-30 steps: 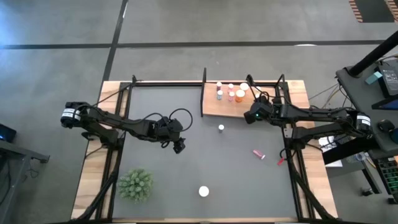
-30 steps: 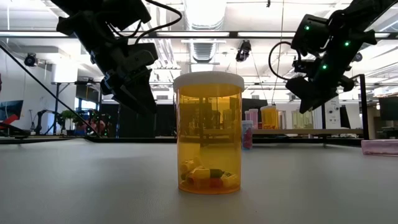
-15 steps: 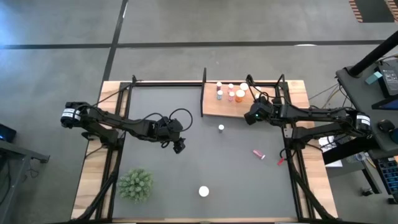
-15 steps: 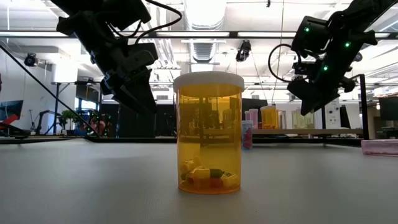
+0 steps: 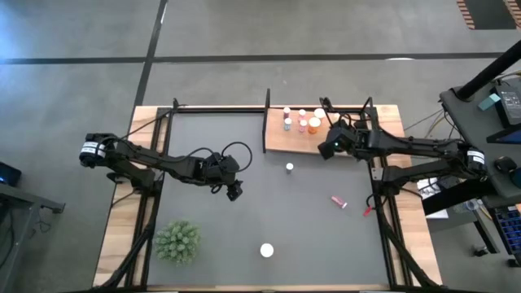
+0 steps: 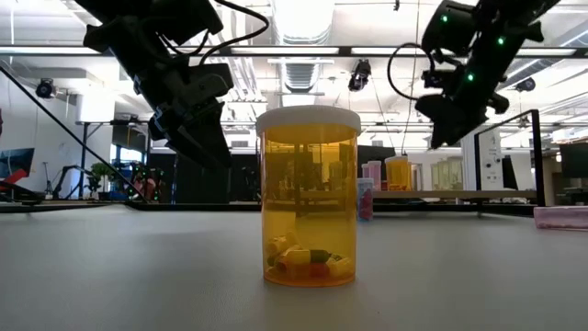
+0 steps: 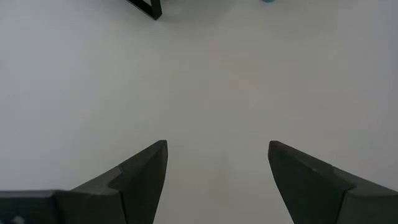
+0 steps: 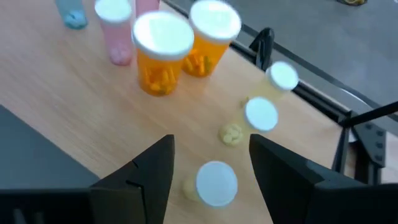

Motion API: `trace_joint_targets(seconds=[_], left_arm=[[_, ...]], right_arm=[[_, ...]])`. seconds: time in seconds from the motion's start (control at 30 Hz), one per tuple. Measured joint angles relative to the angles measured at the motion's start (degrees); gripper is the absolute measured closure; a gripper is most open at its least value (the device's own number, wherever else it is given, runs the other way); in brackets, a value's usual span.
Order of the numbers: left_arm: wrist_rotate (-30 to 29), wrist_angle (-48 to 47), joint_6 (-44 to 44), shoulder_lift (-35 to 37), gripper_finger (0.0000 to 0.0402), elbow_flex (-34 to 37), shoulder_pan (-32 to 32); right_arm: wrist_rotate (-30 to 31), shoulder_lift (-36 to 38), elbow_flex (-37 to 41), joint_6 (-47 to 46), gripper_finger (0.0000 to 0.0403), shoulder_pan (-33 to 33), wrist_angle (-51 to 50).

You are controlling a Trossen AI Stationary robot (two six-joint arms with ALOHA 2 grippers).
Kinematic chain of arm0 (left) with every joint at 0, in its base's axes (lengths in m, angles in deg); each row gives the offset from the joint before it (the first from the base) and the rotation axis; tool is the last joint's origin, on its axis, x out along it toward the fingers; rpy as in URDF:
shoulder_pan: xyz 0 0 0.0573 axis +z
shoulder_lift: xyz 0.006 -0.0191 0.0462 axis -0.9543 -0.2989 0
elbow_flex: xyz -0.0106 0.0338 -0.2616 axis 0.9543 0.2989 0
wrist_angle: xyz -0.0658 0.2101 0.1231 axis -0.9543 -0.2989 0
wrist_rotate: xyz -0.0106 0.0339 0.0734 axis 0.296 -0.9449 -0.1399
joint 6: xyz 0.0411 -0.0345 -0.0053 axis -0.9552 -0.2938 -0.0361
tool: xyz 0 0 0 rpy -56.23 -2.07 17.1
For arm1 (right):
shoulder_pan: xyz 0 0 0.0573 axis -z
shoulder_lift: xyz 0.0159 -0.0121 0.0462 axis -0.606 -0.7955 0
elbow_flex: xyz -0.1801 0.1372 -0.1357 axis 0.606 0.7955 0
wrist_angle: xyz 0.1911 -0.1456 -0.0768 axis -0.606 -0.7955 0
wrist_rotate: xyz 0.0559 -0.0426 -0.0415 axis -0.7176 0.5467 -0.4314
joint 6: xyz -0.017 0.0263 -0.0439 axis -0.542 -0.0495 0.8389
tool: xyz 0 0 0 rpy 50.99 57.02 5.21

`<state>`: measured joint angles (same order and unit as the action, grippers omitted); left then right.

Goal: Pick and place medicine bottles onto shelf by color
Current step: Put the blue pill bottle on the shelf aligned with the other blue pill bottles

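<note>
Green plant near mat's front, pink bottle lying flat

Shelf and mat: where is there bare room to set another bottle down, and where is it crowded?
The shelf is bare along its near-left part, beside the mat; bottles crowd its far edge and right end, under the right gripper. The mat is bare between the plant, the left gripper and the lone bottle.

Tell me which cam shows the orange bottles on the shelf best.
Right wrist view: two orange bottles stand upright on the shelf, pills visible through the sides. High view shows only tiny caps. Low view has one far behind the big foreground bottle. Left wrist view shows none.
</note>
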<state>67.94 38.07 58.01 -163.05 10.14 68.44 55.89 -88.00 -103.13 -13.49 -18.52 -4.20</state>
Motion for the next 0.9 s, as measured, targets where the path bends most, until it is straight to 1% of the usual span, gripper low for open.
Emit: trace_joint_targets(seconds=[0.13, 0.2, 0.3, 0.43, 0.5, 0.6, 0.73, 0.8, 0.9], left_arm=[[0.0, 0.0, 0.0, 0.0, 0.0139, 0.0, 0.0], [0.0, 0.0, 0.0, 0.0, 0.0139, 0.0, 0.0], [0.0, 0.2, -0.1, 0.0, 0.0139, 0.0, 0.0], [0.0, 0.3, -0.2, 0.0, 0.0139, 0.0, 0.0], [0.0, 0.3, -0.2, 0.0, 0.0139, 0.0, 0.0], [0.0, 0.3, -0.2, 0.0, 0.0139, 0.0, 0.0], [0.0, 0.8, -0.2, 0.0, 0.0139, 0.0, 0.0], [0.0, 3.3, -0.2, 0.0, 0.0139, 0.0, 0.0], [0.0, 9.4, -1.2, -0.2, 0.0139, 0.0, 0.0]], right_arm=[[0.0, 0.0, -3.1, 0.7, 0.02, 0.0, -2.2], [-0.9, 0.0, -4.4, 0.7, 0.02, -0.2, -2.4], [-5.7, 0.0, -5.1, 1.5, 0.02, -1.2, -0.6], [-14.0, -0.1, -4.3, 5.5, 0.02, -4.3, 6.4], [-16.6, -0.6, -3.9, 7.5, 0.02, -6.3, 9.4], [-17.3, -2.0, -3.8, 10.6, 0.02, -9.6, 12.9], [-17.4, -4.6, -3.8, 13.9, 0.02, -13.2, 14.9], [-17.4, -5.5, -3.8, 14.1, 0.02, -14.2, 15.1], [-17.4, -5.9, -3.8, 14.1, 0.02, -14.8, 14.9]])
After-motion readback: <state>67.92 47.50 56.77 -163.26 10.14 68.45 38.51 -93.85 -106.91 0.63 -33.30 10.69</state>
